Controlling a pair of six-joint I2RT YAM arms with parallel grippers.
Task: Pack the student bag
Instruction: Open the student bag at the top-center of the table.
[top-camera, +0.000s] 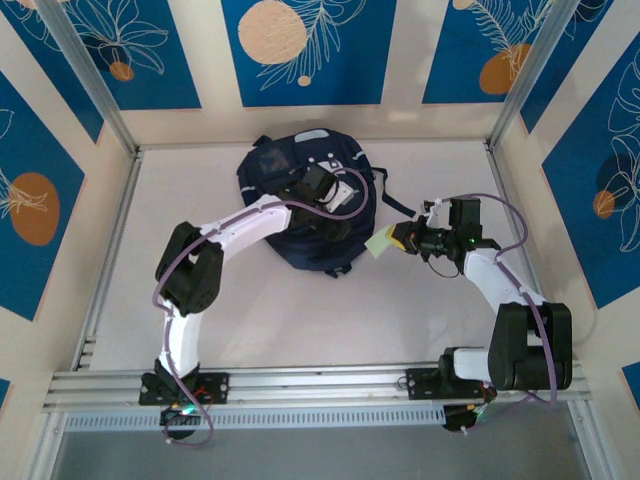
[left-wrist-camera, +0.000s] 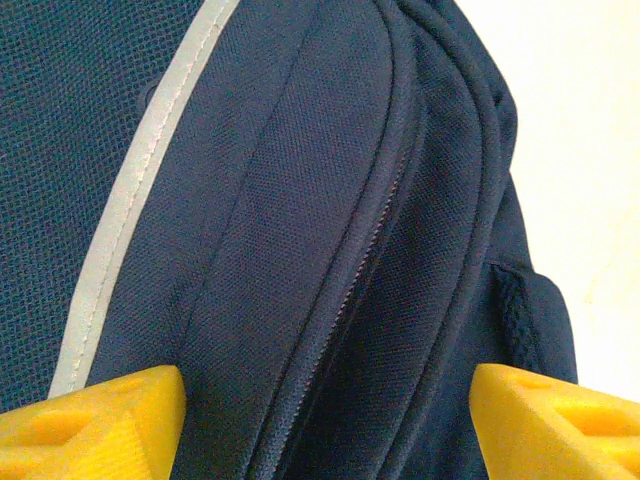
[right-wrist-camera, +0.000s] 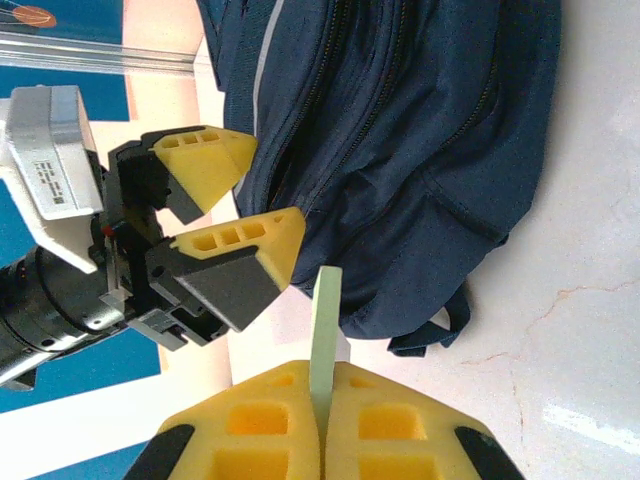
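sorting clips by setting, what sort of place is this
Probably a lab robot cell, not a classroom: a white table edged by aluminium rails, printed blue wall panels boxing it in, and two bolted arms at a student bag.

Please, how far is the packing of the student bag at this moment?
Nothing looks packed yet: the zipper on the student bag looks closed in the left wrist view. In hand: the right gripper is shut on a thin pale green sheet beside the bag; the left gripper is open over the fabric. Left: opening a compartment and putting the sheet in.
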